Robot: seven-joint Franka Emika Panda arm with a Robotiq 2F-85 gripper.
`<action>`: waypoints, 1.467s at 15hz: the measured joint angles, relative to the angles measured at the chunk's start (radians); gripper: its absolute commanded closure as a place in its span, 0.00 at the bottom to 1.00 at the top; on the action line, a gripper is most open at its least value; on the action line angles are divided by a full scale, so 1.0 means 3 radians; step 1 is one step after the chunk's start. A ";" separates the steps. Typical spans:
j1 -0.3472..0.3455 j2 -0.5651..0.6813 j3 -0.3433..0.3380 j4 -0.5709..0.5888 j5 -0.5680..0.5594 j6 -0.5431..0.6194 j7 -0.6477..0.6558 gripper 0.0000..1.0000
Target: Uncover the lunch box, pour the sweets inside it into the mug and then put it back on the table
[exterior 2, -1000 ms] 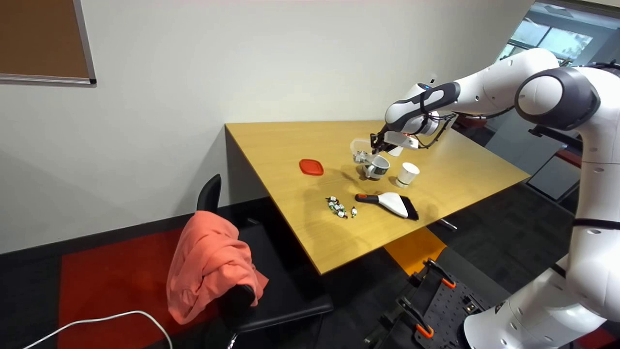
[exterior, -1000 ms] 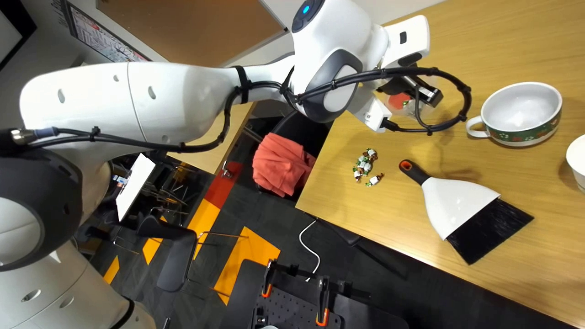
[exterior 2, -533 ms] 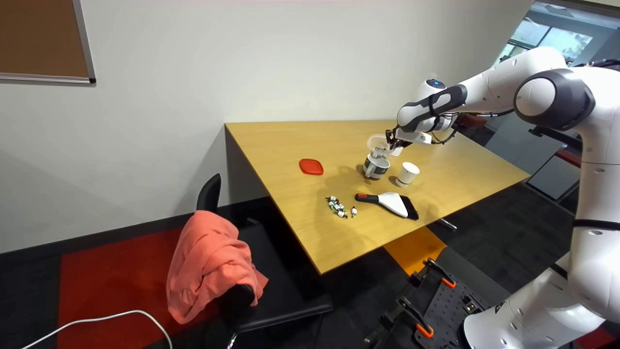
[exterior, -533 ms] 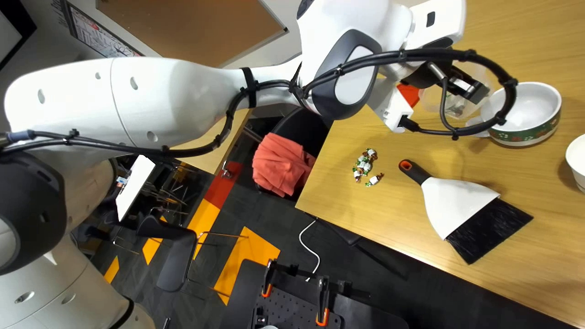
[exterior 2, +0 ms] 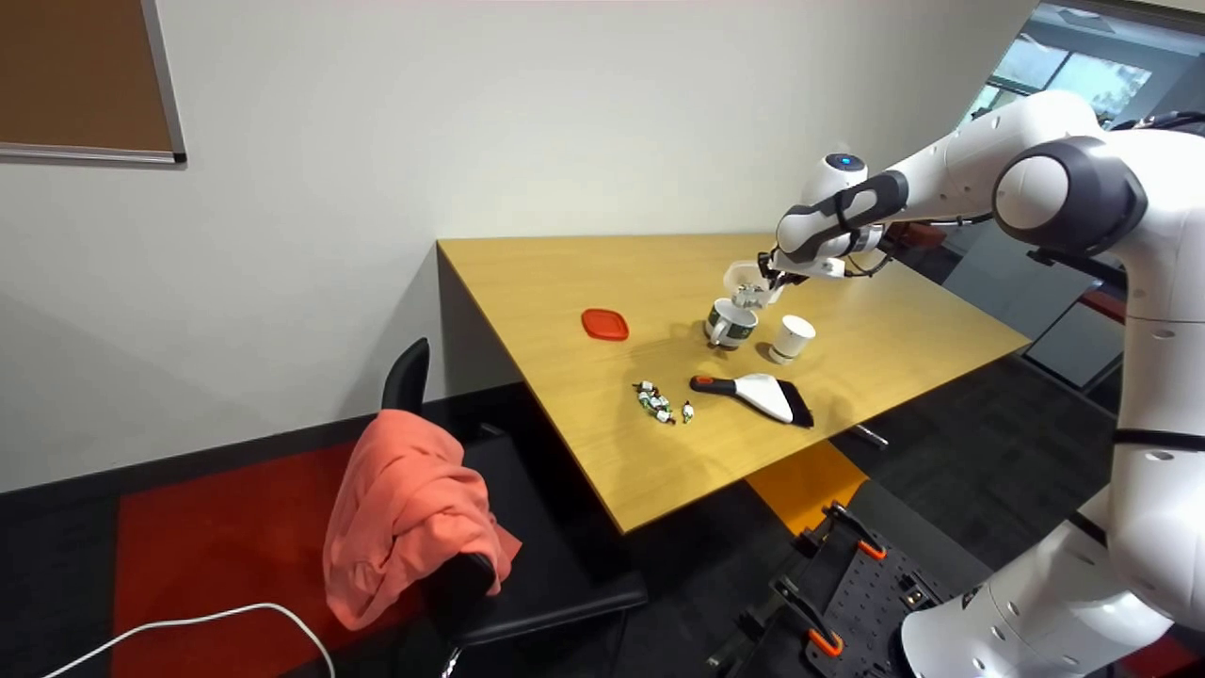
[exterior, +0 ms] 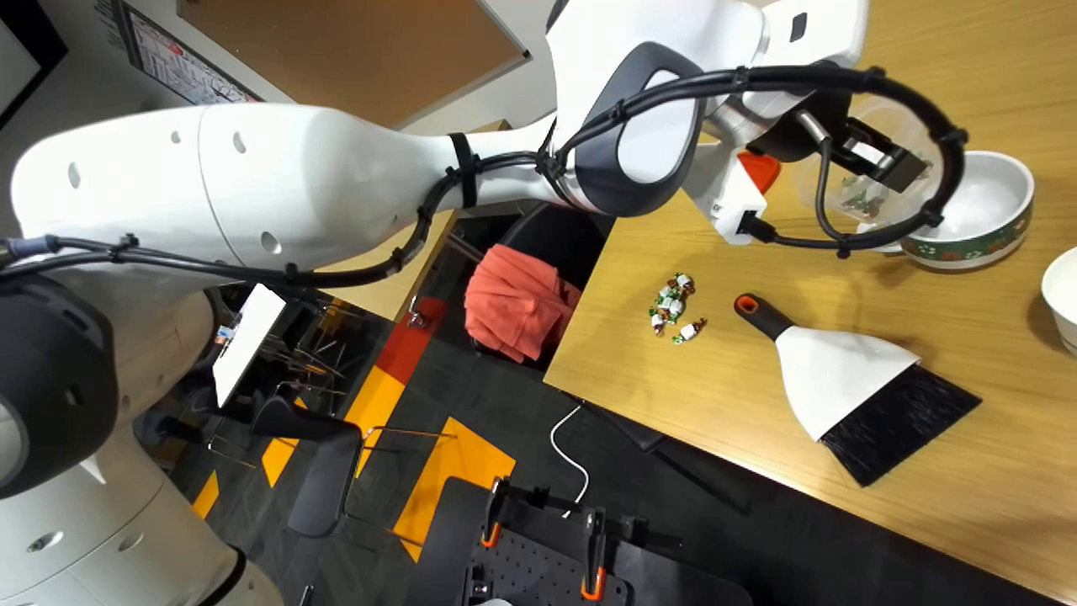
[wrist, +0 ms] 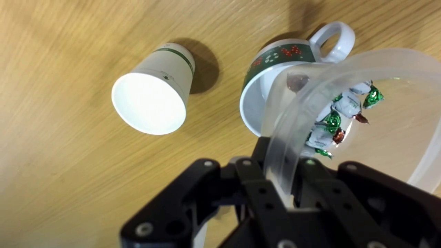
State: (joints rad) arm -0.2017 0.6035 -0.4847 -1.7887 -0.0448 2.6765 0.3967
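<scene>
translucent lunch box (wrist: 386,137) held near the green-banded mug (wrist: 274,59)
the gripper (wrist: 283,168) is clamped onto its wall, wrapped sweets (wrist: 346,103) inside; the red lid (exterior 2: 604,325) lies apart on the table (exterior 2: 565,282).

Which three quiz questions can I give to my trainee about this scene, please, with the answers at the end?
1. True or false: the red lid lies on the table, off the lunch box.
2. Fill the gap: the loose sweets on the table are nearer to the ...... of the brush than to its bristles.
3. What does the hand grip? (a) the brush; (b) the red lid; (c) the lunch box.
Key: 1. true; 2. handle; 3. c, the lunch box.
</scene>
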 measured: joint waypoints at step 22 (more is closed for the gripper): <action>0.0712 0.1186 -0.1264 0.0654 -0.0469 0.0002 0.1589 0.98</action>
State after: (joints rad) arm 0.0118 0.9594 -0.8639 -1.5926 -0.1856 2.6772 0.8733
